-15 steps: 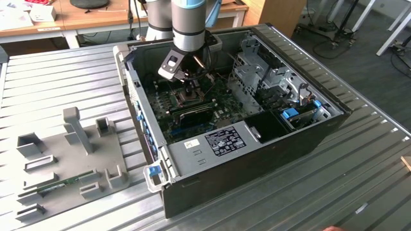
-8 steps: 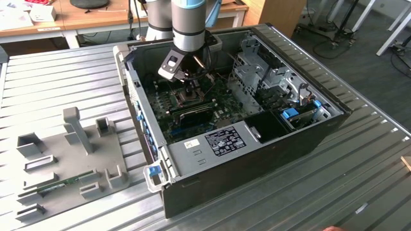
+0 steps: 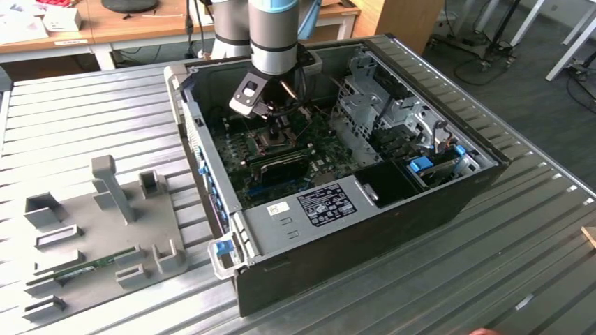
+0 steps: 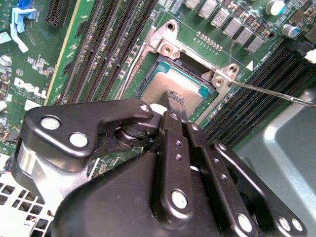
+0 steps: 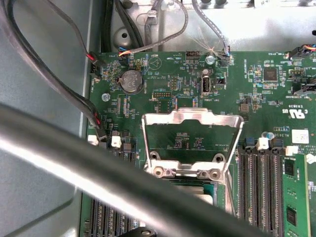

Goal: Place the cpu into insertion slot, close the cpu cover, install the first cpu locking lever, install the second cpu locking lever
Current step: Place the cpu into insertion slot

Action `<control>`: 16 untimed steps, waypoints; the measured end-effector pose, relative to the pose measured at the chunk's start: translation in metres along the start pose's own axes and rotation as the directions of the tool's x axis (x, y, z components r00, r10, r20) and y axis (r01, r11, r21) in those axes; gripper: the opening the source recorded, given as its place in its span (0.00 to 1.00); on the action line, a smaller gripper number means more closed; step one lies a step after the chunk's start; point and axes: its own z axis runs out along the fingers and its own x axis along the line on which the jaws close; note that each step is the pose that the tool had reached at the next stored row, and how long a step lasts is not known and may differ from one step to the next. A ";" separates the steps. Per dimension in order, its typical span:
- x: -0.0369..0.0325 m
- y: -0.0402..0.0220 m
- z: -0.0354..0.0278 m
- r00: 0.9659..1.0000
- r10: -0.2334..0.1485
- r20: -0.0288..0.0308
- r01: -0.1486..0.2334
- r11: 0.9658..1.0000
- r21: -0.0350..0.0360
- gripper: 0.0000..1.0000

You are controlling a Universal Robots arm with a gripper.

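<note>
In the exterior view, nearest on the ribbed metal table [image 3: 484,265], one grey fixture tray [image 3: 93,241] lies at the exterior view's left. One green memory stick [image 3: 88,269] rests on it. Just beside the tray stands one open computer case [image 3: 373,230], with the green motherboard [image 3: 322,150] lying flat inside.

The single arm reaches down into the case, and the gripper [image 3: 276,132] hangs over the middle of the board. In the second wrist view the gripper [image 4: 177,103] has its two black fingers [image 4: 173,148] drawn together with nothing seen between them. The tip is right over the cpu [image 4: 160,84]; contact cannot be told.

The one cpu lies flat inside the insertion slot [image 4: 143,74], grey top up. One thin wire lever [image 4: 271,94] stands free, slanting away from the slot's corner. Banks of long black memory slots [image 4: 98,54] run on both sides of it.

In the first wrist view the one cpu cover [image 5: 192,117] stands open on its hinge at the slot's far edge, with board showing through its cut-out. Beyond it sits one round coin battery [image 5: 132,80].

Farthest off in the exterior view is one wooden desk [image 3: 139,24].
</note>
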 end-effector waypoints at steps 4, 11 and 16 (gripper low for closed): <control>0.0004 0.0004 -0.0029 1.000 0.000 -0.002 0.000 1.000 -0.001 0.11; 0.0005 0.0011 -0.0173 1.000 0.000 0.000 0.000 1.000 0.000 0.11; 0.0006 0.0014 -0.0224 1.000 0.000 0.000 0.000 1.000 0.000 0.11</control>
